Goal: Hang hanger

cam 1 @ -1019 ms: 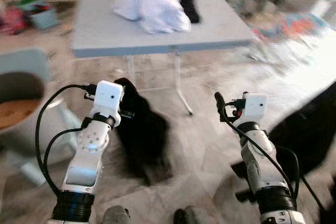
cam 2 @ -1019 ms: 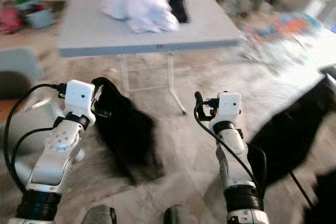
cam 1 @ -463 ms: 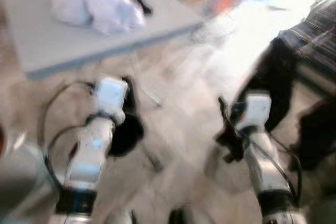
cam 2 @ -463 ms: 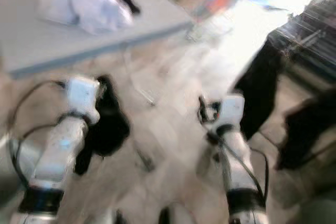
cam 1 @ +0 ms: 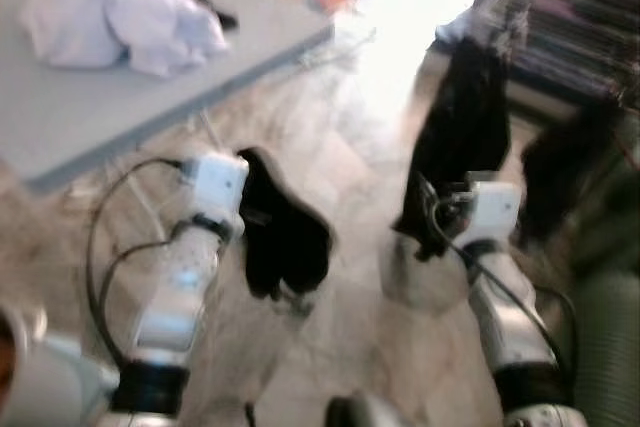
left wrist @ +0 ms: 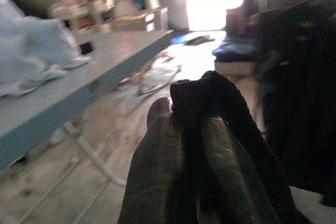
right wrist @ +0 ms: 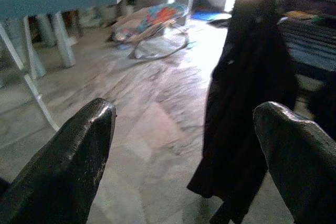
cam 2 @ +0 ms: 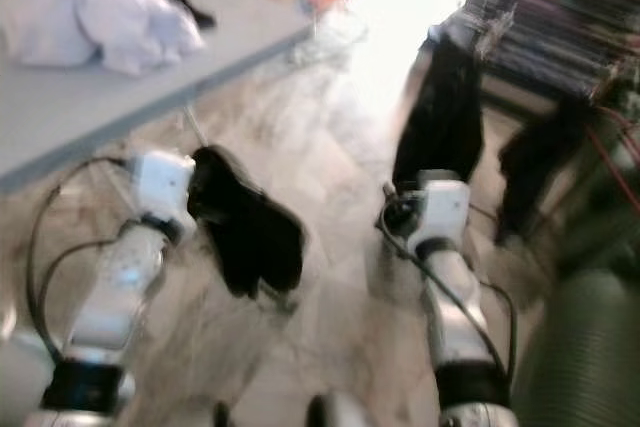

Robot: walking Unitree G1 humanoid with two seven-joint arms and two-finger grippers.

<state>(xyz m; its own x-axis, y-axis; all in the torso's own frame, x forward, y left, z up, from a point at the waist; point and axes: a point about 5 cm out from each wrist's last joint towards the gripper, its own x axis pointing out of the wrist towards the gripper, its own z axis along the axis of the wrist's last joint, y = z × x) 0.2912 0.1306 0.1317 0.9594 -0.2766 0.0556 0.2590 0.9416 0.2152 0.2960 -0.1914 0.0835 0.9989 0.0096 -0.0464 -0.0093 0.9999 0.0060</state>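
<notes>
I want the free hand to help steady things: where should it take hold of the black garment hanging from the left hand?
Judging by its pose, grip the black garment near its top fold, just beside the left hand, coming in from the robot's right. It bunches there and hangs limp below, so the lower edge would only swing. The right hand is open, with bare floor between them. Blur hides any hanger.

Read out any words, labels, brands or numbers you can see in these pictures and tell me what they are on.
None can be read. The views are motion-blurred. The colourful item on the floor shows only smeared patches of colour, the dark shelving blurred streaks, and the grey table and white clothes show no print.
</notes>
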